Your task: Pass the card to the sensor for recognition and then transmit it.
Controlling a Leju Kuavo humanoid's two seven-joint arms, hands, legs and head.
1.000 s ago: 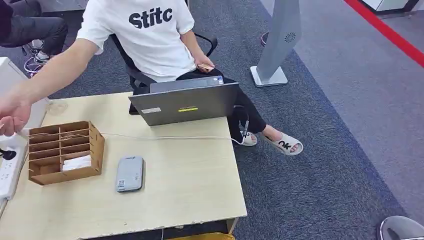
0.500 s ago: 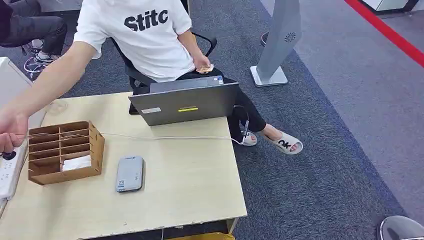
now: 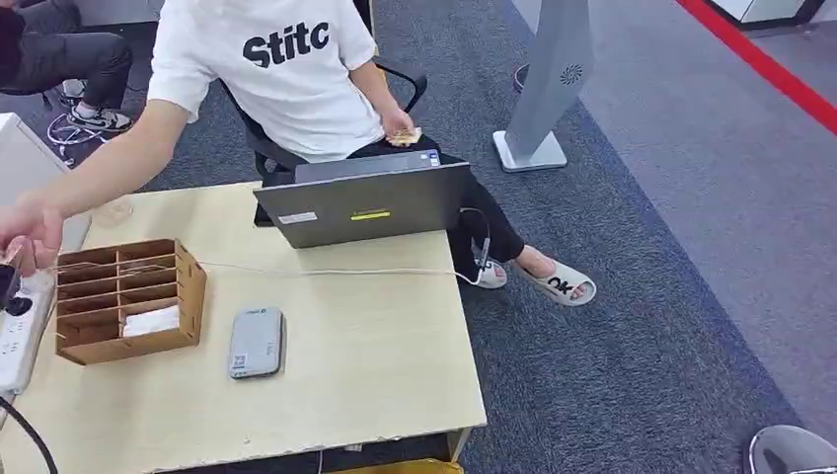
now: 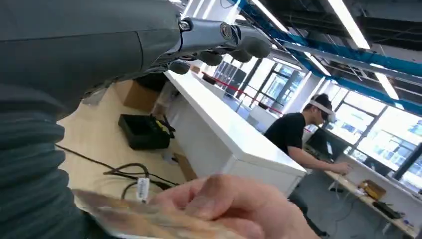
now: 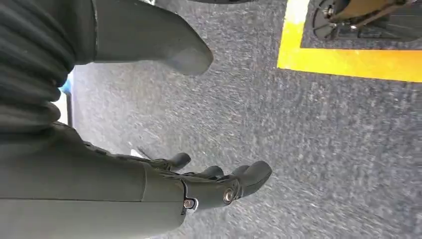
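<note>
The left hand (image 4: 149,45) reaches out with its dark fingers (image 4: 234,42) extended and apart, holding nothing; its wrist view catches a person's hand (image 4: 234,206) close below it, holding a blurred flat card (image 4: 144,221) at the edge nearest the robot's thumb side. Whether the card touches the robot's hand I cannot tell. The head view shows that same person's hand (image 3: 32,235) at the far left edge of the table (image 3: 375,346), above a white power strip (image 3: 18,331), with the arm stretching back to a seated person in a white T-shirt (image 3: 286,69).

The right hand (image 5: 199,186) hangs with fingers spread and loosely curved, empty, over grey carpet (image 5: 308,139) with a yellow floor stripe (image 5: 348,64) beyond it.

On the table, the head view gives what the wrist views lack: a wooden compartment box (image 3: 128,299) with white cards (image 3: 151,321) in one slot, a grey card reader (image 3: 257,343) lying flat just beside it, a thin white cable (image 3: 326,271) running across, and an open grey laptop (image 3: 365,202) at the far edge. A grey stand (image 3: 548,89) rises from the carpet beyond.

The left wrist view alone shows a long white counter (image 4: 224,134) and a second person in black (image 4: 293,134) wearing a headset.
</note>
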